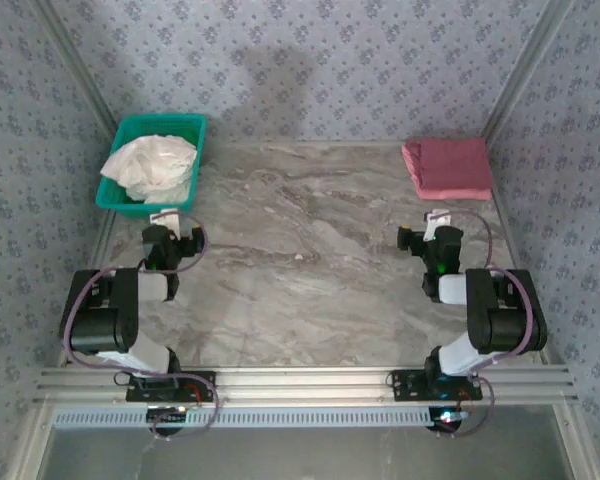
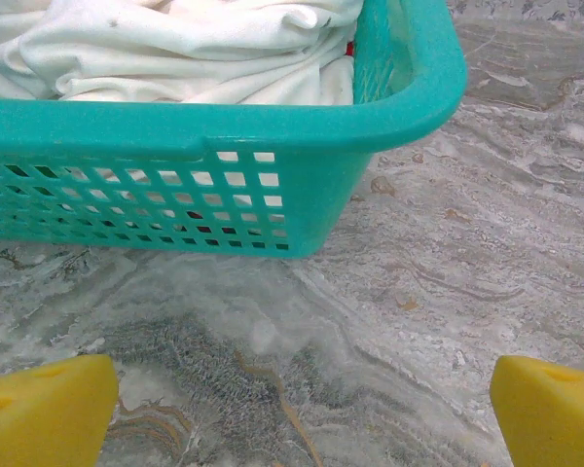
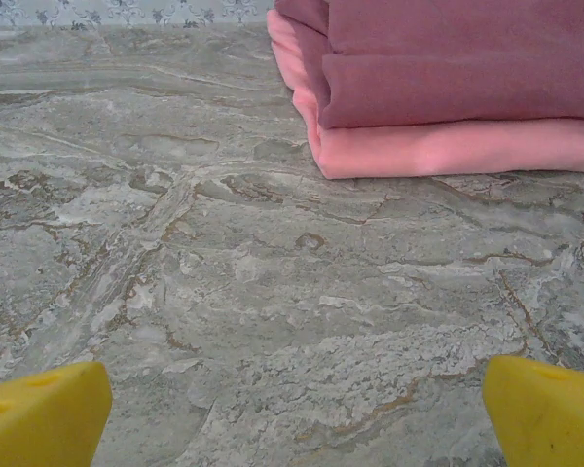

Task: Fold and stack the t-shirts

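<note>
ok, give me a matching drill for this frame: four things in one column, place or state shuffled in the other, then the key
Things:
1. cream-white t-shirt
2. pink t-shirt
3. teal mesh basket
4. left claw

Place or state:
A. folded, far right of the table
B. open, empty, facing the basket
C. crumpled inside the basket
D. standing at the table's far left corner

Pairs: 1-C, 2-A, 3-D, 4-B

Two arms, the left arm (image 1: 105, 320) and the right arm (image 1: 500, 320), are standing at one bench (image 1: 310, 260); one teal basket (image 1: 160, 120) is holding one cream-white t-shirt (image 1: 152, 165); one mauve and one pink folded t-shirt (image 1: 447, 167) are lying apart
</note>
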Motion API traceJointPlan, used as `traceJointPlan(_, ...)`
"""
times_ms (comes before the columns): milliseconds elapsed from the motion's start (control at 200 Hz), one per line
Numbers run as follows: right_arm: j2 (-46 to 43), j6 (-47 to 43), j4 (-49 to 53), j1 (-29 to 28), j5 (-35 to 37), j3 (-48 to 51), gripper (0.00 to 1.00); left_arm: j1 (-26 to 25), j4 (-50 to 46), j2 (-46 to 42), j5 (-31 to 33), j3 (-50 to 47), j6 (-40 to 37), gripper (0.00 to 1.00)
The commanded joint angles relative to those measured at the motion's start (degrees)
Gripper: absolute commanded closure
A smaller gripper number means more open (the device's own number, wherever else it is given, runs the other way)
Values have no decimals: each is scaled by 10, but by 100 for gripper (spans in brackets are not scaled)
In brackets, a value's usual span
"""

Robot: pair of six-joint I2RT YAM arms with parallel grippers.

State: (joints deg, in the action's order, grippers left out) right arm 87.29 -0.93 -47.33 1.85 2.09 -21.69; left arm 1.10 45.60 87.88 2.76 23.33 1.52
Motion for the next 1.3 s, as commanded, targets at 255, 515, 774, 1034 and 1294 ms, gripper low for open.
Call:
traceJointPlan(255,1,-2,6,2,-4,-7,0,5,7,1,-18,5,1,2)
traceJointPlan(515,1,-1,7,2,-5,-8,0,7,8,0,-21,5,2,2)
traceJointPlan(774,-216,102,274,-16,118,-63,0,-53,-212,-238,67,36,21,2)
traceJointPlan(1034,-215,112,518,-127,13,-306,9,60,-562,-217,-32,328,158,10)
traceJointPlan(1294,-73,98,556,-226,19,-444,11,82,-722,103,-50,643,116,10)
